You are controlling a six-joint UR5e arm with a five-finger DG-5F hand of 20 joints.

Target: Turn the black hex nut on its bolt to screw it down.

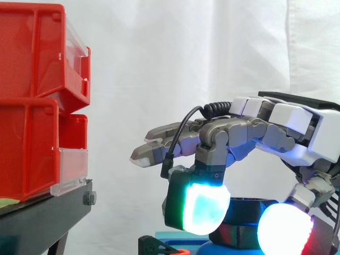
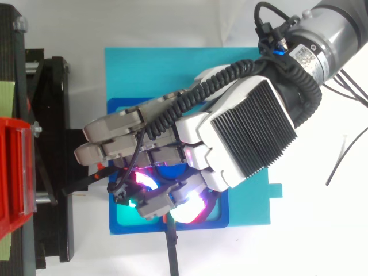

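Observation:
The black hex nut [image 1: 245, 229] sits low in the side view on a blue fixture [image 2: 221, 221], which rests on a cyan plate [image 2: 172, 69]. My hand [image 1: 297, 127] comes in from the right and hovers over it, palm down. Two digits curl down on either side of the nut, their glowing pads [image 1: 199, 208] cyan-green on the left and white-red on the right, not gripping it. The other fingers reach out straight toward the bins. From above, the hand [image 2: 241, 132] covers most of the nut, with magenta and white glow beneath it. The bolt is hidden.
Stacked red bins [image 1: 32, 106] stand on a black stand [image 1: 48, 212] to the left, a short way from the outstretched fingertips. A thin dark cable lies on the white table at the right [image 2: 339, 161].

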